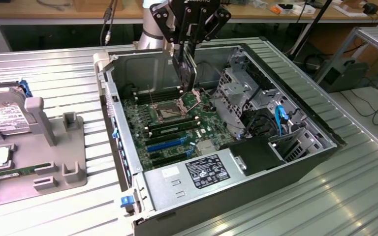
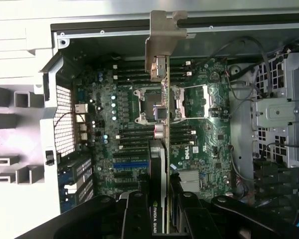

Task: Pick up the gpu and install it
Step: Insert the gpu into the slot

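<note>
Clamped in our claw [image 2: 165, 201], the gpu [image 2: 165, 117] hangs edge-on, its long axis level above the motherboard [image 2: 114, 124] below.

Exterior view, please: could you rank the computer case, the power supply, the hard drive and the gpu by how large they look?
1. computer case
2. power supply
3. hard drive, partly cut off at the picture's edge
4. gpu, seen edge-on in the claw
</note>
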Robot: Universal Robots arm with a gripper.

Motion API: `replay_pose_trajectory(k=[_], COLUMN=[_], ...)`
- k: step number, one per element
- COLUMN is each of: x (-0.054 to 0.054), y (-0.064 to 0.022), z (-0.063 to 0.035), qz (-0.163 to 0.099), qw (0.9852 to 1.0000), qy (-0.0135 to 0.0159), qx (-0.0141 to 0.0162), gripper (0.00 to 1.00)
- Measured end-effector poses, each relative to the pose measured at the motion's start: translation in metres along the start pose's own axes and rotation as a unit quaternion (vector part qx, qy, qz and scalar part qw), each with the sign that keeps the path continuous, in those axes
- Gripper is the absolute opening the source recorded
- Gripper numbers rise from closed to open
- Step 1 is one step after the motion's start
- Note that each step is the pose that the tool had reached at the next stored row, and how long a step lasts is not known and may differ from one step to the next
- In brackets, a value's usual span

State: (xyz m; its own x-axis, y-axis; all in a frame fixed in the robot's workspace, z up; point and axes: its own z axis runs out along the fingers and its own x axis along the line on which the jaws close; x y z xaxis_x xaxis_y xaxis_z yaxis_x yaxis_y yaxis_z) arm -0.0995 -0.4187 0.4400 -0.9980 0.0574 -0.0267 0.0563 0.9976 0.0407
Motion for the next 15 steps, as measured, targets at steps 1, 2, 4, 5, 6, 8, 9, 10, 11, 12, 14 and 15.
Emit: replay_pose_trajectory(k=[1,2,4,5,6,8,9,10,11,12,14,15], x=[0.0000,0.0000,0.0000,0.0000,0.0000,0.0000,0.0000,0.0000,0.0000,0.0000,0.0000,0.0000], y=[0.0000,0.0000,0.0000,0.0000,0.0000,0.0000,0.0000,0.0000,0.0000,0.0000,0.0000,0.0000], z=[0.0000,0.0000,0.0000,0.0000,0.0000,0.0000,0.0000,0.0000,0.0000,0.0000,0.0000,0.0000], qz=[-0.001,-0.002,-0.004,-0.004,-0.005,-0.008,-0.011,-0.013,-0.015,-0.017,-0.021,-0.024], qw=[1.0000,1.0000,1.0000,1.0000,1.0000,1.0000,0.9999,0.9999,0.9999,0.9999,0.9998,0.9997], qy=[0.0001,0.0001,0.0001,0.0002,0.0002,0.0003,0.0004,0.0005,0.0006,0.0007,0.0009,0.0010], qx=[0.0000,-0.0001,-0.0001,-0.0001,-0.0002,-0.0002,-0.0003,-0.0003,-0.0004,-0.0005,-0.0006,-0.0006], gripper=[0.27,0.27,0.27,0.27,0.27,0.27,0.27,0.27,0.27,0.27,0.27,0.27])
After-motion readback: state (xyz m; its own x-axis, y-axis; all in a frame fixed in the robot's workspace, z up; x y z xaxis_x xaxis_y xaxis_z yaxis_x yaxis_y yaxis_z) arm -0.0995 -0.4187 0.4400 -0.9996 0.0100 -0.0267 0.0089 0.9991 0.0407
